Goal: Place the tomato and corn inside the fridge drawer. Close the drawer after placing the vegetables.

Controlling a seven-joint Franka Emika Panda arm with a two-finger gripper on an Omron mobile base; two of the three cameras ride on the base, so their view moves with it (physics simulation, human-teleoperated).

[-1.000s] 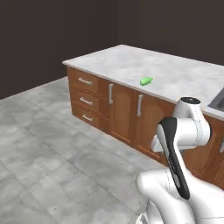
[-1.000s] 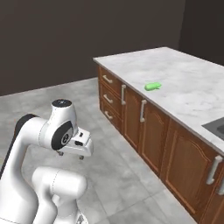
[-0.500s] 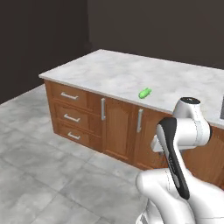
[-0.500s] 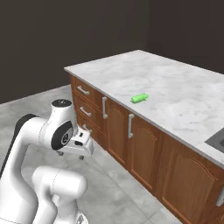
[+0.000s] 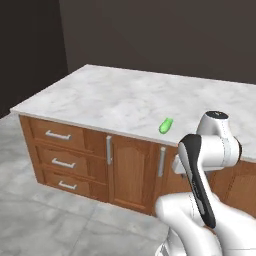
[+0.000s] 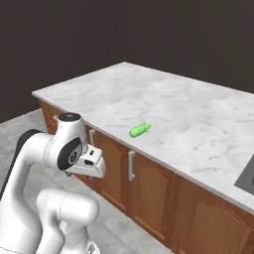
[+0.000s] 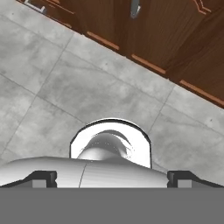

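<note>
Base has swung: marble counter (image 5: 115,97) and green vegetable (image 5: 165,125) sit more centred. Gripper (image 7: 112,177) fingers spread, empty.

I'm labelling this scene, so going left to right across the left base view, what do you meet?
Three stacked drawers → cabinet door handle → small green vegetable on the marble countertop → robot arm.

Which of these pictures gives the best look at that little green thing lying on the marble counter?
The right base view: the green thing lies whole and near there, lengthwise, close to the counter front edge. The left base view shows it smaller, more end-on. The hand view looks down at floor and cabinet doors instead.
</note>
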